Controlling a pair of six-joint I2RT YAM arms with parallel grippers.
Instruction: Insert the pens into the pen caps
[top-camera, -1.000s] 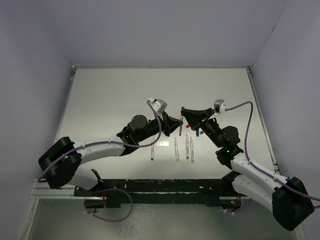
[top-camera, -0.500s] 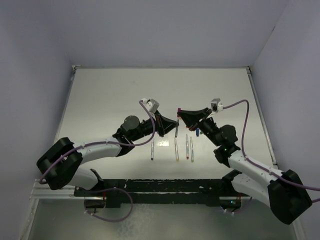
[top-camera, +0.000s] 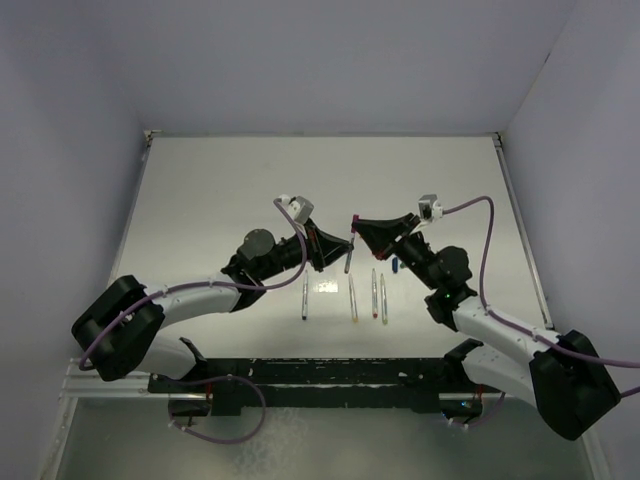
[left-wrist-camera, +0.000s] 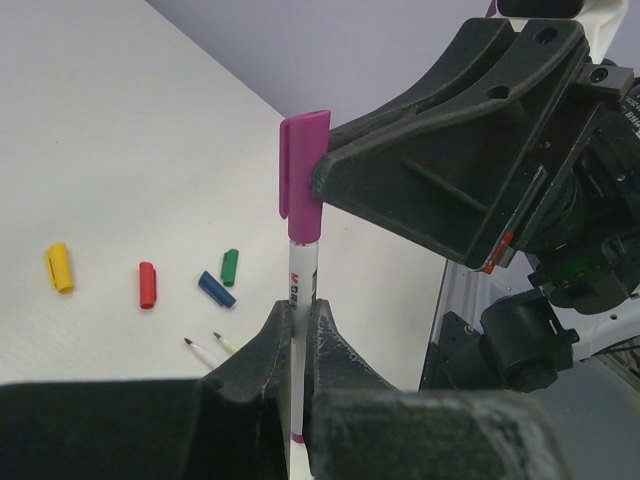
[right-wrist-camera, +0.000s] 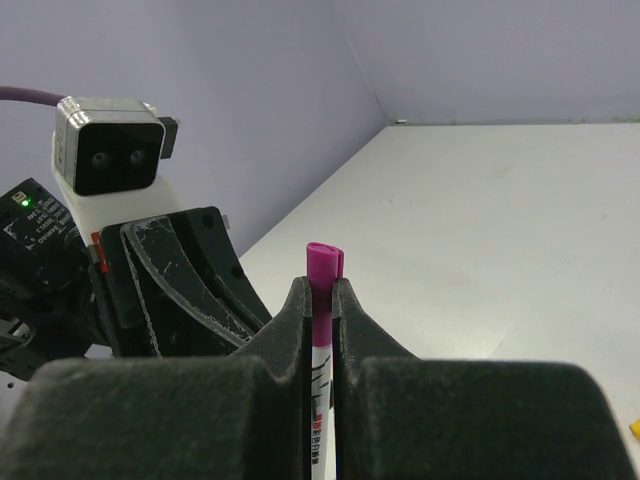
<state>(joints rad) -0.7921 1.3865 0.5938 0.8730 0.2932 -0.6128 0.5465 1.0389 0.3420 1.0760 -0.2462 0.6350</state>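
Left hand (left-wrist-camera: 298, 322) pinches a pen (left-wrist-camera: 301, 275) by its shaft, above the surface (left-wrist-camera: 120, 120); right hand (right-wrist-camera: 322, 300) clamps the purple cap (left-wrist-camera: 303, 165) sitting on its tip. Left wrist view picks out the yellow cap (left-wrist-camera: 59, 267), red cap (left-wrist-camera: 147, 284), blue cap (left-wrist-camera: 216, 289) and green cap (left-wrist-camera: 230, 267) lying loose; overhead view adds four spare pens (top-camera: 353, 298) in a row.

Purple cap (right-wrist-camera: 322, 262) is sitting in plain view between the right end effector (right-wrist-camera: 320, 290) fingers, pen (right-wrist-camera: 320, 395) barrel is running off the bottom edge, yellow cap (right-wrist-camera: 635, 428) is getting clipped at the right edge.
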